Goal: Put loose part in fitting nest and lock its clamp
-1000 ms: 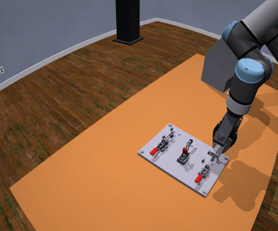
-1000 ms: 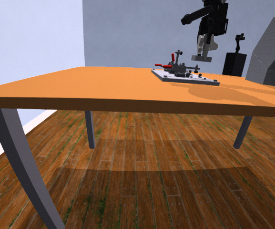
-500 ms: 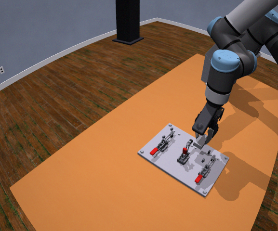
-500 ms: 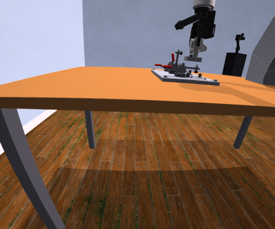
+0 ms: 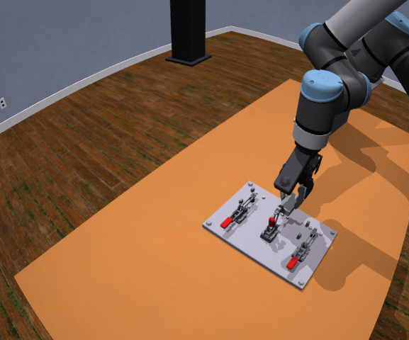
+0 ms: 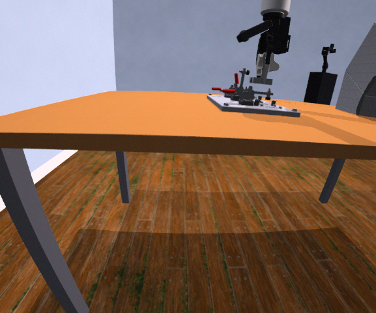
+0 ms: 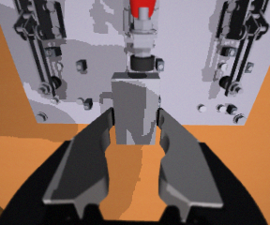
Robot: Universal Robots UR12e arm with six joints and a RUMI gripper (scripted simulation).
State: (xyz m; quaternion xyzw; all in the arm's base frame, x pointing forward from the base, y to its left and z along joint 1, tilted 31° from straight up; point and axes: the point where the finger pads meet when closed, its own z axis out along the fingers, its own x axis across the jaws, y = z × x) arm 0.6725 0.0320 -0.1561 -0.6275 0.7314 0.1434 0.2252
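My gripper (image 5: pixel 295 199) is shut on the loose part, a flat grey plate, and holds it level in the air above the far edge of the grey fixture plate (image 5: pixel 269 233). In the wrist view the gripper (image 7: pixel 135 117) grips the plate by its two long sides, in line with the middle nest. The middle clamp (image 5: pixel 273 229) stands open, its red handle (image 7: pixel 143 8) upright. The left clamp (image 5: pixel 235 216) and the right clamp (image 5: pixel 300 251) have their red handles lying flat. From the exterior view the part (image 6: pixel 261 79) hangs clearly above the fixture (image 6: pixel 251 106).
The fixture sits on an orange table top (image 5: pixel 197 205). Small pads and blocks (image 5: pixel 302 230) stand on the plate between the middle and right clamps. A black pillar (image 5: pixel 187 30) stands on the floor far behind. The robot's grey base (image 6: pixel 369 74) is at the right.
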